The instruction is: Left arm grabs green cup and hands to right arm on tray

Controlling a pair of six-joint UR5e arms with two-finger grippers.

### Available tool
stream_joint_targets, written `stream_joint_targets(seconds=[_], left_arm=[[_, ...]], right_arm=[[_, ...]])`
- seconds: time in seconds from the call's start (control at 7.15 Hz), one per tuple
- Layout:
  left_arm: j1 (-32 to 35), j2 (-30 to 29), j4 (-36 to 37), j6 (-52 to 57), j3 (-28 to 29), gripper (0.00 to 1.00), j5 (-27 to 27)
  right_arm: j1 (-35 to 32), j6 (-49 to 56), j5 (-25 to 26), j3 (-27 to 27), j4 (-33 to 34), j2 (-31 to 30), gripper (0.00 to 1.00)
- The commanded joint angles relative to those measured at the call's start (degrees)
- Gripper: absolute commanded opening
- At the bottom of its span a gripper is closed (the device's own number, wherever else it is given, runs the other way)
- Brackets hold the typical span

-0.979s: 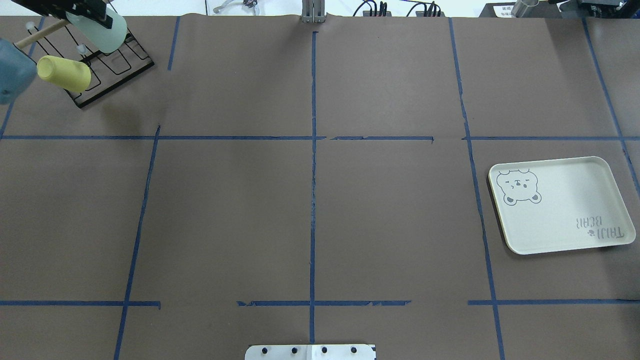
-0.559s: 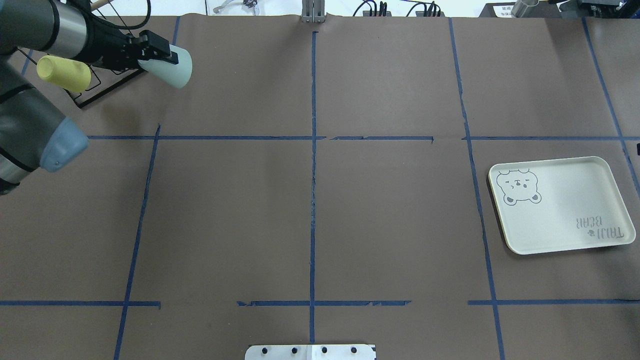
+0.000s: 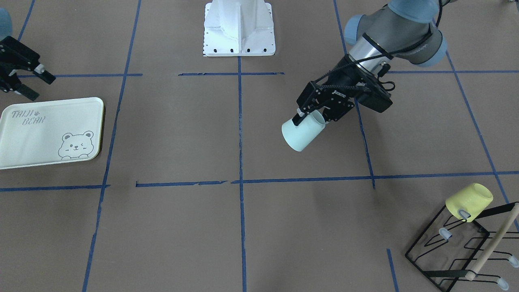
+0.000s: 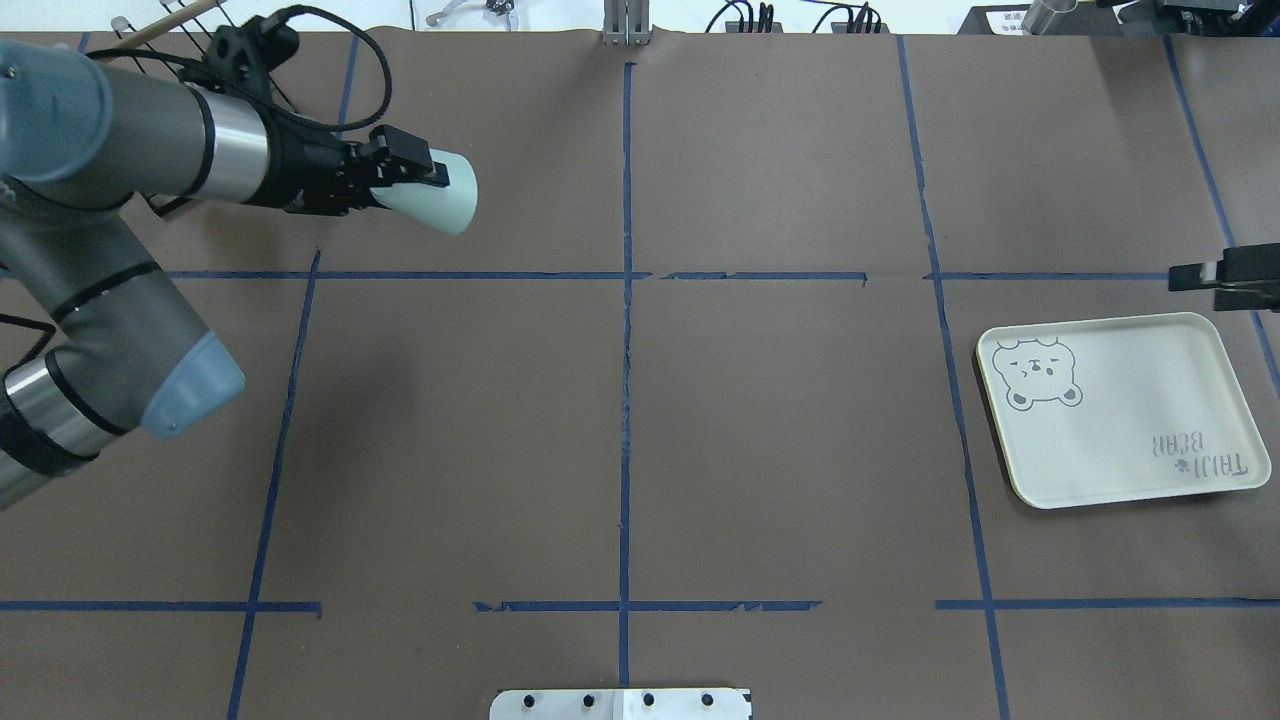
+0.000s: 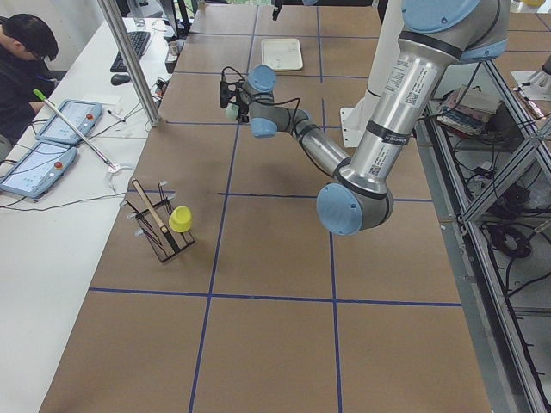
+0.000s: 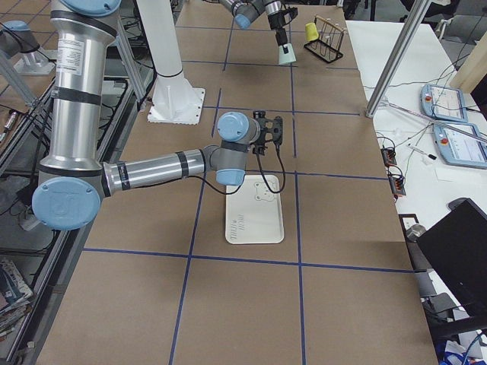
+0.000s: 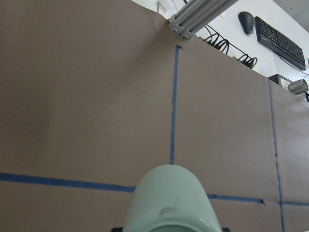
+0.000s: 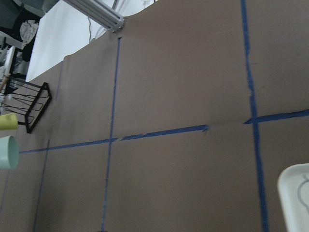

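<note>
**Overhead exterior view: green cup carried toward the middle, right arm arriving**

Overhead exterior. The left gripper reaches in from the left with its jaws closed on the green cup. The cup is held on its side in the air above the counter, left of the centre tape line. A second ago it hung over the wire rack in the far left corner, and it has since travelled well toward the middle. The right gripper has newly come in at the right edge, just past the far edge of the tray.

Exterior front-facing. The cup juts out from the left jaws, clear of the counter. The right jaws are spread apart with nothing between them, beside the tray's corner. A yellow cup sits on the rack, well apart from all this.

Exterior left and right. The left arm is stretched out over the counter. The right arm is poised just beyond the tray's end.

Left wrist-mounted. The cup fills the bottom edge, with brown counter ahead.

Right wrist-mounted. The cup shows small at the left edge, and a tray corner shows at lower right.

The grab looks done. The two grippers are well apart, so the handover and the placing on the tray remain.
</note>
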State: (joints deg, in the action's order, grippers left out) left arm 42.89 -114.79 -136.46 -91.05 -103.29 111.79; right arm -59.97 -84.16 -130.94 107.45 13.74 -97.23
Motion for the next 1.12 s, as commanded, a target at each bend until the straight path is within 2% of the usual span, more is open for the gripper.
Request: stream_joint_targets(seconds=[0.0,0.14,0.28,0.42,0.7,0.84,0.98], left_arm=[[-4.4,1.3,-12.1,-9.6,-1.8,0.52,-0.6],[-8.0,2.4,-19.2,-12.0,-1.7,0.52,-5.0],[-13.6,2.5,-24.7,-12.7,-1.1,0.52,-11.6],[-18.1,2.4,-29.0,-13.1,-1.0,0.52,-16.8],[-20.7,1.9,-38.8,-18.4,-0.2,0.52,-18.6],[-21.4,1.8,-41.0,-19.1,0.0,0.52,-18.8],[-22.8,1.6,-41.4,-19.1,0.3,0.52,-18.8]], right_arm=[[6.9,-9.2,3.8,0.2,-11.7,2.3,1.0],[8.1,-15.7,4.2,0.1,-16.8,4.0,1.0],[10.5,-18.0,6.3,0.2,-20.6,4.9,1.0],[15.3,-18.1,11.8,0.2,-23.9,5.2,1.0],[27.3,-19.1,25.9,0.2,-29.1,8.8,1.0],[31.9,-19.2,30.7,0.1,-29.3,12.6,1.0],[34.9,-19.2,32.5,-0.3,-28.8,15.9,1.0]])
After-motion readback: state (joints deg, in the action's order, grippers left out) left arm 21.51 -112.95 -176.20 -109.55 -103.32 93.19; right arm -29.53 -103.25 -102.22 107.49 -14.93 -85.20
